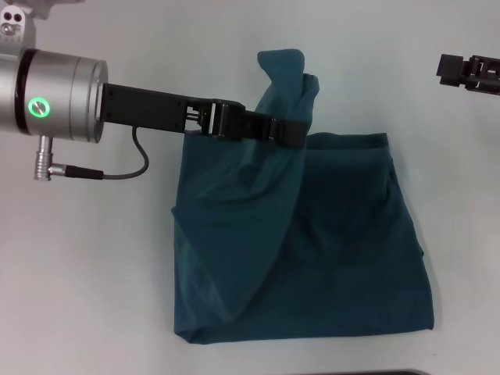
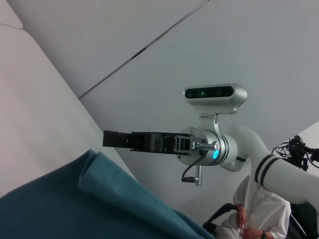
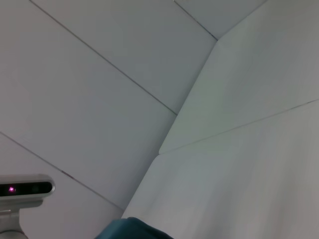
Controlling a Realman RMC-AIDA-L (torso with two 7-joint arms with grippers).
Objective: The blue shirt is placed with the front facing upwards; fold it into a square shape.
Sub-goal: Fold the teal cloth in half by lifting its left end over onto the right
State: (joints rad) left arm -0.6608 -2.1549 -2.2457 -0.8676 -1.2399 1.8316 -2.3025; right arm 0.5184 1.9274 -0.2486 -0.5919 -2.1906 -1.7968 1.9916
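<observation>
Left gripper (image 1: 301, 131) clamped on the lifted corner of the dark teal-blue cotton shirt (image 1: 328, 234) — a thin pinch could slip, dropping the fold crooked. Right gripper (image 1: 449, 69) parked far right — cannot tell its state.

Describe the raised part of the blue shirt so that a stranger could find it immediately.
On the white table lies the blue shirt, folded into a rough block. At its far edge the left gripper pinches one flap, which rises in a twisted peak while the rest lies flat.

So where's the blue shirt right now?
In the head view the blue shirt lies partly folded mid-table, its upper part bunched and lifted by the left tool; the right tool waits far right.
</observation>
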